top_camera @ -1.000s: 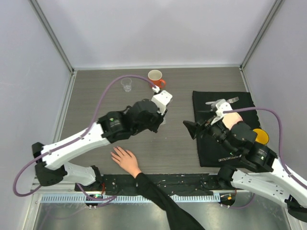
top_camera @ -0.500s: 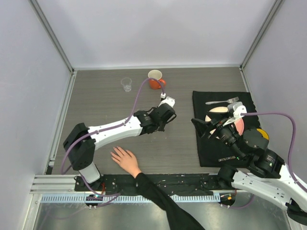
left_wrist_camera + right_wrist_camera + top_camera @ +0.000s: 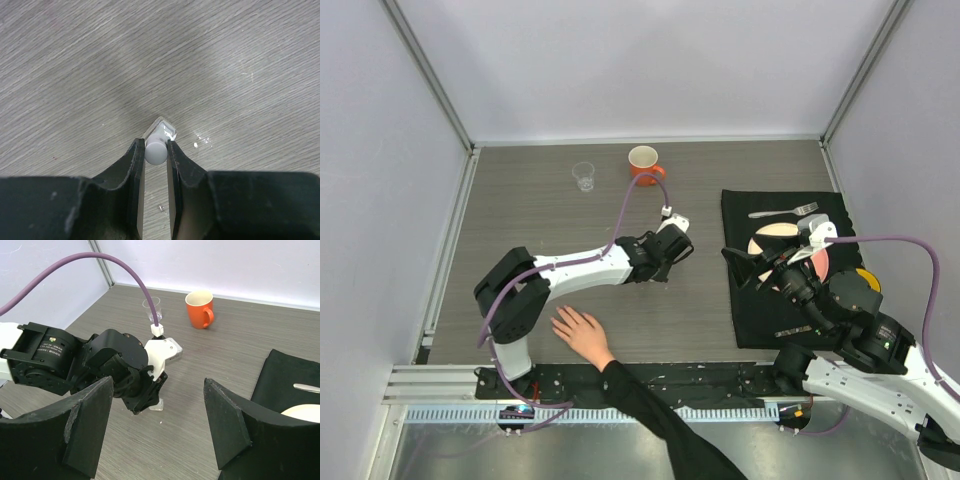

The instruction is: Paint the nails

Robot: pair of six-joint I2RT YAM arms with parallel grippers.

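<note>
Bottle pinched by its cap, hand waiting at the near edge
Across the desk point(image 3: 700, 320) I see the risks running big to small: the left arm reaches well past the bare hand point(image 3: 582, 333), which lies flat with fingers spread by the near edge, so a careless sweep back could knock it; the right end effector point(image 3: 157, 390) hangs released and empty, no help if the small clear bottle point(image 3: 163, 131) tips; the left end effector point(image 3: 156, 151) is clenched on just the white cap point(image 3: 155, 153), so a twist or lift may drag the bottle over and spill; the nails point(image 3: 560, 318), well apart from the bottle, are too tiny to make out and easy to miss
</note>
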